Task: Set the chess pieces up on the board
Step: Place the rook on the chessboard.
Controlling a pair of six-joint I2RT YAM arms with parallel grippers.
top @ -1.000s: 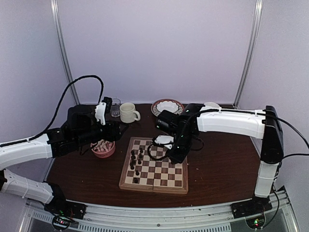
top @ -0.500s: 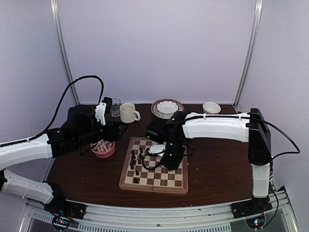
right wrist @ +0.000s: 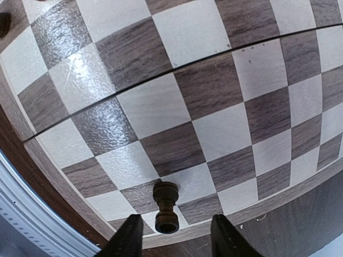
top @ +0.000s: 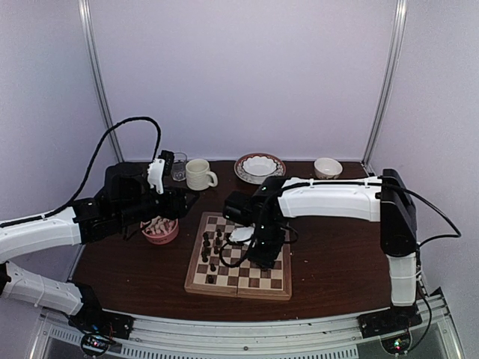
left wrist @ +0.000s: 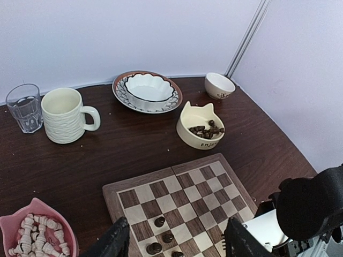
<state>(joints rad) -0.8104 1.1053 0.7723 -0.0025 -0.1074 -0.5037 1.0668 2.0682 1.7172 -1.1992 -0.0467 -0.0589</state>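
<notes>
Board [top: 247,280]: one, chequered, mid-table.
Dark chess pieces [top: 212,249]: cluster on the board's left half, count unclear.
Dark piece [right wrist: 166,210]: one, one row in from the board's edge, untouched between the spread fingers of the right gripper [right wrist: 176,235], which is released.
Left gripper [left wrist: 177,238]: released, empty.
Cat-eared bowl [left wrist: 194,140]: one, holding dark pieces.
Pink bowl [left wrist: 33,204]: one, holding cream pieces [left wrist: 35,235].
Mug [left wrist: 63,115]: one.
Glass [left wrist: 24,107]: one.

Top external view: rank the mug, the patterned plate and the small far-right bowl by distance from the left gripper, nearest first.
1. cream mug: just behind the left gripper, back left of the table.
2. patterned plate: back centre, further right.
3. small bowl: back right corner, clearly farthest.
</notes>
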